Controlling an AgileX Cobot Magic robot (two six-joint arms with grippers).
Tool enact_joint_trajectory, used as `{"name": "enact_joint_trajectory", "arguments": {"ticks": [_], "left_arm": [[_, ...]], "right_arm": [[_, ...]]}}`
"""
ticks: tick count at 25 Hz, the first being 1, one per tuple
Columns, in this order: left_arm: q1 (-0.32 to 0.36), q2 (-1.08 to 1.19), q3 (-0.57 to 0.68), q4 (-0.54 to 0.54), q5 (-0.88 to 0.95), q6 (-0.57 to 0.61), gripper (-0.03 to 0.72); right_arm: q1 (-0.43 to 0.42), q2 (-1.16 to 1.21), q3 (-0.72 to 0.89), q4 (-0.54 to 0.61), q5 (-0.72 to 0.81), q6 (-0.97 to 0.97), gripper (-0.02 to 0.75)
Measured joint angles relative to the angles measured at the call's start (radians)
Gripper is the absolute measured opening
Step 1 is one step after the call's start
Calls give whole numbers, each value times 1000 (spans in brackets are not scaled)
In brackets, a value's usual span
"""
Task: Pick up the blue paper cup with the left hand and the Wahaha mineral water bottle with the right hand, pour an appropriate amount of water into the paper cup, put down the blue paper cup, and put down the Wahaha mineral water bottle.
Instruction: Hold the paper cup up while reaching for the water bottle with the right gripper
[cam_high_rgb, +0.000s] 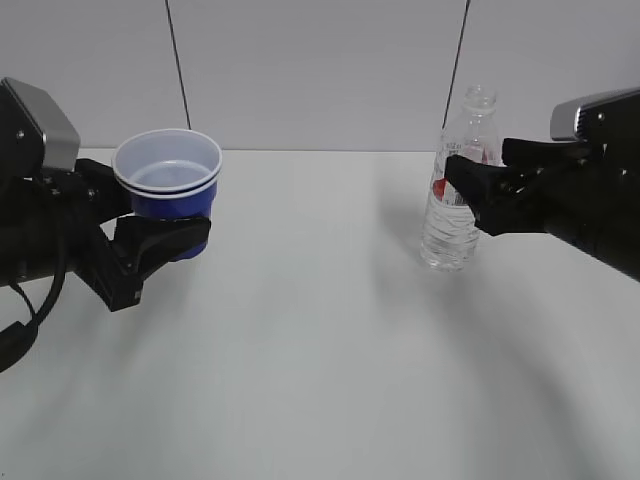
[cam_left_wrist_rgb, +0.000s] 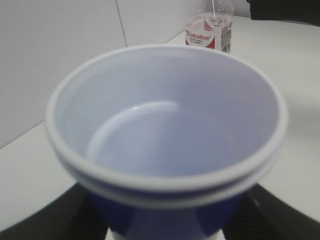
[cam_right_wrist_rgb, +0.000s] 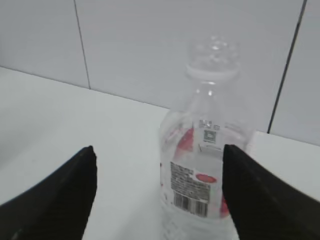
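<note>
The blue paper cup (cam_high_rgb: 167, 178) sits upright in my left gripper (cam_high_rgb: 160, 208), which is shut on its blue wall, and looks raised off the table. In the left wrist view the cup (cam_left_wrist_rgb: 165, 125) fills the frame; its white inside is empty, and black fingers (cam_left_wrist_rgb: 45, 222) flank its base. The Wahaha mineral water bottle (cam_high_rgb: 455, 215) stands uncapped on the table at the right. My right gripper (cam_high_rgb: 463, 190) is open just short of it. In the right wrist view the bottle (cam_right_wrist_rgb: 205, 170) sits by the right finger (cam_right_wrist_rgb: 260, 195), far from the left one. I cannot make out a water level.
The white table (cam_high_rgb: 320, 330) runs back to a pale panelled wall (cam_high_rgb: 320, 70). Both arms reach in from the sides, leaving the table's middle and front between them. The bottle (cam_left_wrist_rgb: 210, 30) shows far behind the cup in the left wrist view.
</note>
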Motion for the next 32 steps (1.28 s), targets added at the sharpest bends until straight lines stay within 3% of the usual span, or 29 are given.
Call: {"name": "enact_joint_trajectory", "arguments": {"ticks": [9,18,23,28,32], "left_arm": [[0,0,0,0,0,0,461],[0,0,0,0,0,-2,461],[0,0,0,0,1,-2,461],[0,0,0,0,1,-2,461],[0,0,0,0,1,-2,461]], "right_arm": [[0,94,53,202,-164,-129,587],[118,192,53,350,-243,-230,587],[126,235,53,460,-249,-238,587],[126,244,53,467,-249,-238,587],[126,246,40,377,-249,-202,587]]}}
